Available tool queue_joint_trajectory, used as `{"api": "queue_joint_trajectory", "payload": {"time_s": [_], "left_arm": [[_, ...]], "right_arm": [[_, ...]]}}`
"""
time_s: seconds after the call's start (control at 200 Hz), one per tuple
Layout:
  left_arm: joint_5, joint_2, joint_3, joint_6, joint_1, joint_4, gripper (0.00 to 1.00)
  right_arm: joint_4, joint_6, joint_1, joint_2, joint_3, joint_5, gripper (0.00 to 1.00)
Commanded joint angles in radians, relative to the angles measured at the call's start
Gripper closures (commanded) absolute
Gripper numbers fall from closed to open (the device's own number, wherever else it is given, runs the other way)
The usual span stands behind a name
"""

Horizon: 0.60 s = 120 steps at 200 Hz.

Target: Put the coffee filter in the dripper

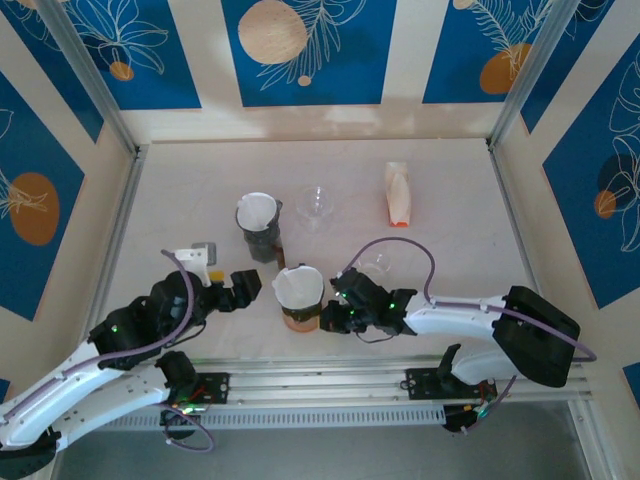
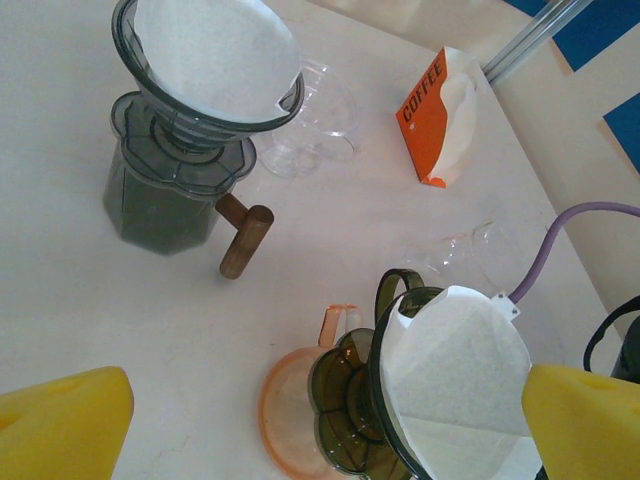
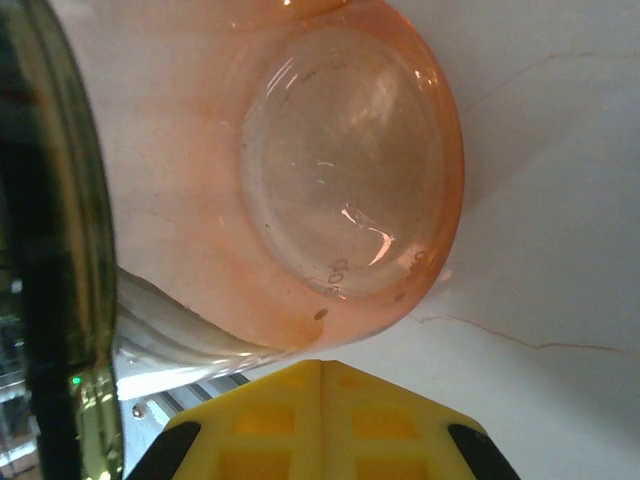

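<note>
A white coffee filter (image 2: pixel 460 370) sits in the green-tinted dripper (image 2: pixel 352 400), which stands on an orange cup (image 2: pixel 285 395) at the table's front centre (image 1: pixel 298 290). My left gripper (image 2: pixel 328 410) stands open, its yellow fingers (image 2: pixel 65 425) wide on either side of this dripper; from above it is just left of the dripper (image 1: pixel 243 286). My right gripper (image 3: pixel 322 378) is shut with nothing in it, low beside the orange cup (image 3: pixel 350 170) on the dripper's right (image 1: pixel 335 316). A second filter (image 2: pixel 215 50) lies in a dark grey dripper (image 2: pixel 190 125) further back.
The dark dripper's carafe has a wooden handle (image 2: pixel 245 240). Two clear glass drippers (image 1: pixel 318 205) (image 1: pixel 375 267) stand on the table. An orange and white coffee filter pack (image 1: pixel 398 193) lies at the back right. Walls close the table on three sides.
</note>
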Motion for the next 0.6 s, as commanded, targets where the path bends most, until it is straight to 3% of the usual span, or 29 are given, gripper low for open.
{"api": "queue_joint_trajectory", "payload": {"time_s": [0.0, 0.595], "left_arm": [[-0.021, -0.012, 0.031, 0.023, 0.011, -0.019, 0.00], [-0.058, -0.080, 0.053, 0.032, 0.011, -0.075, 0.00]], "right_arm": [[0.006, 0.025, 0.009, 0.030, 0.033, 0.024, 0.94], [0.144, 0.065, 0.014, 0.209, 0.137, 0.023, 0.95]]}}
